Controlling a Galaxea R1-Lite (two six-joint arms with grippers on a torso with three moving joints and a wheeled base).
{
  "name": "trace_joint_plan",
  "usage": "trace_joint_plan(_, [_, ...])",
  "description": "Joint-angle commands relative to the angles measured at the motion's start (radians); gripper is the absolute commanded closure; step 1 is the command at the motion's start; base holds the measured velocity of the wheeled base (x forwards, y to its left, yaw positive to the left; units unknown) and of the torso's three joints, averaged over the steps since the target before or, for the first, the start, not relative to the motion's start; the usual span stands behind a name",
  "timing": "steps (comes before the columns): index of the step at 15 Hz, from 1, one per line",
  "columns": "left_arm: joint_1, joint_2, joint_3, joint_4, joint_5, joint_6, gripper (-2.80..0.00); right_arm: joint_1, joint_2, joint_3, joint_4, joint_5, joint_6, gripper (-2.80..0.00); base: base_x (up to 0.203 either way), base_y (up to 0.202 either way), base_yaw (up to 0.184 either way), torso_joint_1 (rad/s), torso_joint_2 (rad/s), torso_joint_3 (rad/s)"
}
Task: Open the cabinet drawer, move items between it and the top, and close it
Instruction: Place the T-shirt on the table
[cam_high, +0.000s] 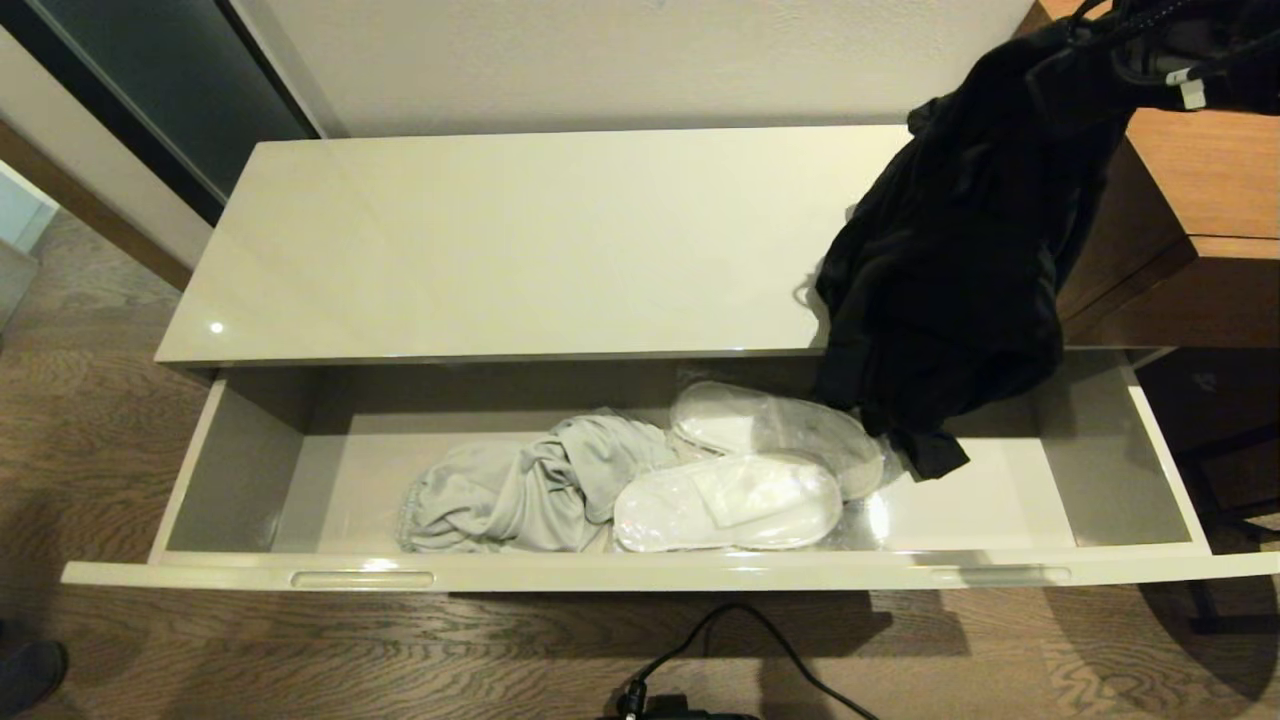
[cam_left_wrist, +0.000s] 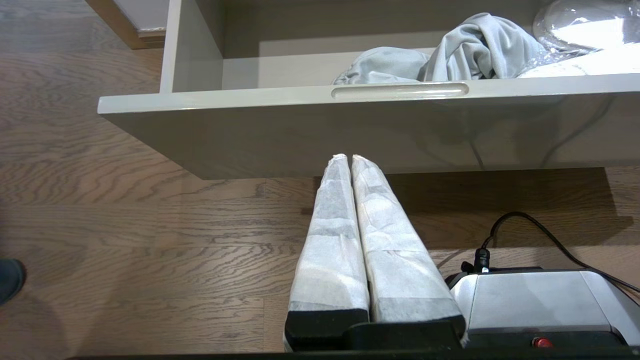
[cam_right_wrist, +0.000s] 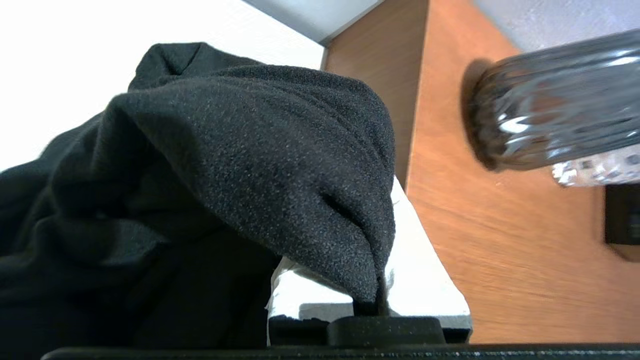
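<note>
— right pincer (cam_right_wrist: 372, 300) first: what has it got?
— its fingers are pinched tight on a fold of the black garment (cam_high: 960, 270). the right wrist view shows the weave up close, a nubbly matt knit bunched into a peak at the grip. the head view shows what that one can't: the cloth hangs in a long limp drape from the upper right, over the right end of the top (cam_high: 520, 240), its lowest corner dangling into the open cabinet drawer (cam_high: 640, 572).
— and the left pincer (cam_left_wrist: 348, 159)?
— only the left wrist view shows it: two long pale wrapped fingers pressed together, holding nothing, low over the wood-grain floor (cam_left_wrist: 125, 225) just in front of the drawer's glossy front and its recessed handle slot (cam_left_wrist: 400, 90).
— what lies in the drawer?
— the light grey garment (cam_high: 520, 490), soft and crumpled, touching the flat white slippers (cam_high: 735, 500) in crinkly clear sleeves, one partly over the other.
— anything else?
— the right wrist view alone catches a ribbed glass bottle (cam_right_wrist: 555, 105) on the brown wood-grain unit (cam_right_wrist: 500, 240).
</note>
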Motion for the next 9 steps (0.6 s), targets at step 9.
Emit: trace_joint_plan(9, [0.000, 0.002, 0.000, 0.000, 0.001, 0.000, 0.00, -0.001, -0.158, -0.003, -0.075, -0.034, -0.160, 0.00, 0.000, 0.000, 0.000, 0.000, 0.00, 0.000])
